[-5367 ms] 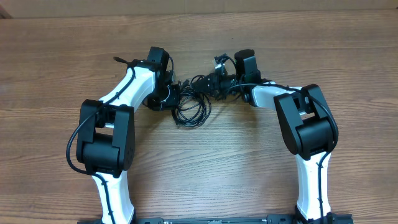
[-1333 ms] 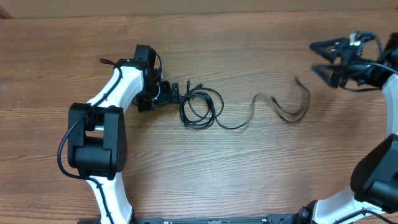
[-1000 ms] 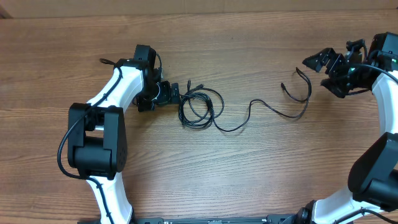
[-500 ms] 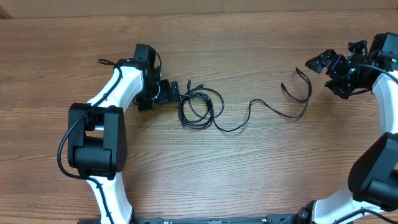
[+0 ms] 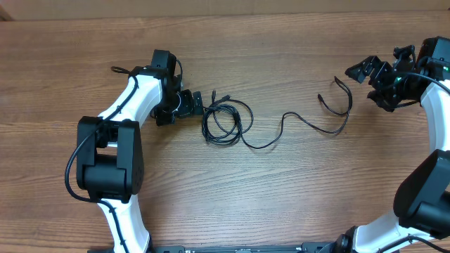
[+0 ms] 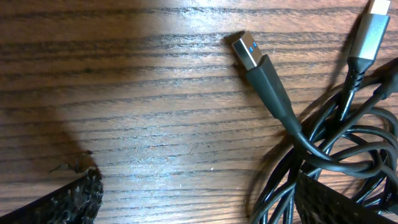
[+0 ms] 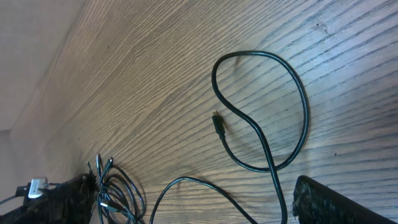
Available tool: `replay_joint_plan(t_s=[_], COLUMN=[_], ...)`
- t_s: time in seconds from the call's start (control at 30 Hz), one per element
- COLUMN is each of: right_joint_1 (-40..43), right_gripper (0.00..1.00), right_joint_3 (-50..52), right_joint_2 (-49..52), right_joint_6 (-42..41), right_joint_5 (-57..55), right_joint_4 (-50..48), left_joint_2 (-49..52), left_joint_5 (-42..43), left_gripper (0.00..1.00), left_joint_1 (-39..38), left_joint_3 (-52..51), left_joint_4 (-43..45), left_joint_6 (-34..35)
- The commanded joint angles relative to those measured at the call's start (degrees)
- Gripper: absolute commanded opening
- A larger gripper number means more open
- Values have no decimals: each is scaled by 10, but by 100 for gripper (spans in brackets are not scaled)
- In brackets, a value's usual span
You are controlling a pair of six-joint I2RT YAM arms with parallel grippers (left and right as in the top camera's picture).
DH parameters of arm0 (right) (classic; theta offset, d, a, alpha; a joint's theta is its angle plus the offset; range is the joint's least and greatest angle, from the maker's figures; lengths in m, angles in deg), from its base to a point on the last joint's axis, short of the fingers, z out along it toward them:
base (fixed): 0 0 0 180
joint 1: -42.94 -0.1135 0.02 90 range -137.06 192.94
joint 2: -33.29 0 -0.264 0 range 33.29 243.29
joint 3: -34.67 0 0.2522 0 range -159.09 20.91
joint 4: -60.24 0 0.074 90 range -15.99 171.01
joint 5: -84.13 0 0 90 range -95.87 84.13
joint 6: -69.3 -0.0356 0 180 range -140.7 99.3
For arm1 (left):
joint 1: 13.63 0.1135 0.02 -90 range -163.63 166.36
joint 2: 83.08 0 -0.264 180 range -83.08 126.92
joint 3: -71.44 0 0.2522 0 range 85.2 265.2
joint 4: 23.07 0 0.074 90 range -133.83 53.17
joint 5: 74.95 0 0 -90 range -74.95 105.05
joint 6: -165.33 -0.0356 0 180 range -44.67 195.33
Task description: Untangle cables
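Note:
A loose coil of thin black cables [image 5: 226, 123] lies on the table left of centre. One cable [image 5: 309, 125] runs out of it to the right and ends in a loop [image 5: 342, 105]. My left gripper [image 5: 199, 107] stands open at the coil's left edge. In the left wrist view a blue-tongued USB plug [image 6: 249, 53] and a silver plug [image 6: 373, 18] lie ahead, and coil strands [image 6: 323, 155] run by the right finger [image 6: 339, 205]. My right gripper [image 5: 368, 86] is open, just right of the loop and holding nothing. The right wrist view shows the loop [image 7: 298, 112] and its small plug end [image 7: 217, 124].
The wooden table [image 5: 267, 197] carries nothing else. A pale strip [image 5: 225, 7] runs along the far edge. My two white arms rise from the near edge, the left elbow [image 5: 109, 158] and the right elbow [image 5: 425, 190].
The right gripper has left the bundle, drawn one cable out to the far right and let it go. Over the last half second nothing moves. The left arm has barely shifted.

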Motion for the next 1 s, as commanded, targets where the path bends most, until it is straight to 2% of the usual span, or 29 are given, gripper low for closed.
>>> replay_joint_plan(t_s=[0.0,0.17,0.33,0.4,0.5,0.63,0.67,0.73,0.77,0.87,0.97], right_joint_1=[-1,-1,-2,-9,-29,-75,-87,-118,-132,-182,-233], right_gripper=[100,100,100,85,51,30,30,42,44,48,48], right_joint_3=[2,2,2,2,2,2,2,2,2,2,2], right_joint_2=[-5,-5,-5,-5,-5,-5,-5,-5,-5,-5,-5], right_joint_6=[2,-23,-76,-76,-76,-76,-76,-76,-76,-109,-185], right_joint_5=[-6,2,101,128,126,92,84,58,47,-25,-113], right_joint_4=[-3,-7,14,24,56,110,119,138,146,168,187], left_joint_2=[41,41,41,41,41,41,41,41,41,41,41], left_joint_5=[-28,-28,-28,-28,-28,-28,-28,-28,-28,-28,-28], left_gripper=[100,100,100,100,100,100,100,99,100,99,100], left_joint_1=[6,6,6,6,6,6,6,6,6,6,6], left_joint_3=[-29,-29,-29,-29,-29,-29,-29,-29,-29,-29,-29], left_joint_4=[7,8,20,21,21,21,21,21,21,21,21], left_joint_6=[2,2,2,2,2,2,2,2,2,2,2])
